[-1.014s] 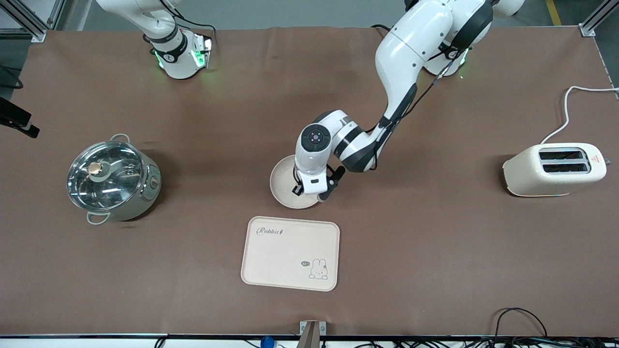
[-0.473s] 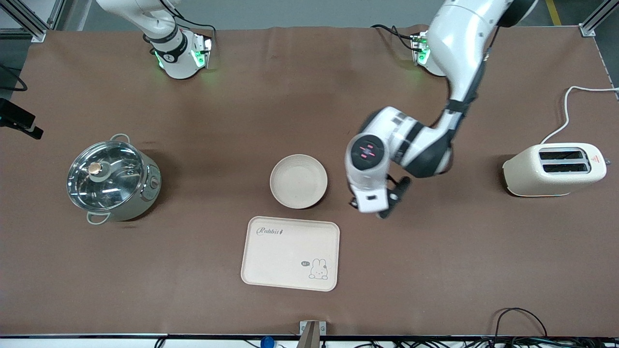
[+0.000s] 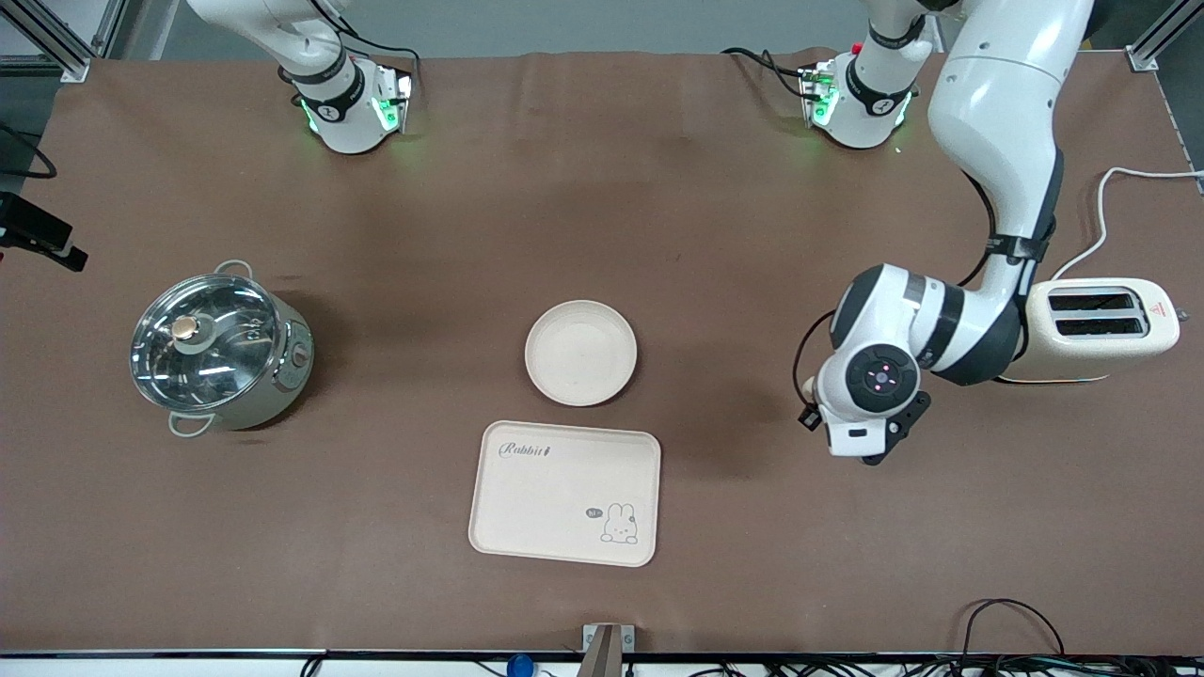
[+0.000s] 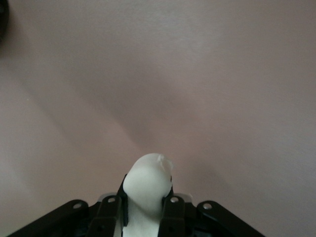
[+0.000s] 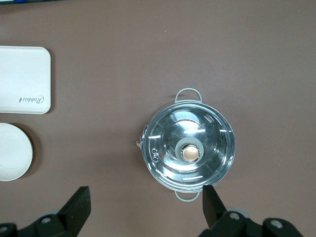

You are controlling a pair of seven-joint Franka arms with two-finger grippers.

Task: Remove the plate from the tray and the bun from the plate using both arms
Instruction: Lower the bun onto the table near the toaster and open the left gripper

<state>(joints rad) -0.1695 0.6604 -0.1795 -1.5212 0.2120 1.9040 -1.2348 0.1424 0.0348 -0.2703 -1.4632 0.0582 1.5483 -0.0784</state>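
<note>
Robot lab: two bench-mounted arms (image 3: pixel 997 160), alu frame (image 3: pixel 56 38), cables (image 3: pixel 1016 630) along brown-covered table (image 3: pixel 376 564).

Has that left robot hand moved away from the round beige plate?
Yes. The left hand, gripping the small white bun, went from over the round beige plate toward the cream toaster.

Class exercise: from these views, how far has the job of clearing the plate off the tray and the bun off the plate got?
Done: the plate sits on the table beside the tray, and it is bare. In hand: the left gripper is shut on the bun, over bare table between plate and toaster. Left: setting the bun down. The right gripper waits open above the lidded pot.
</note>
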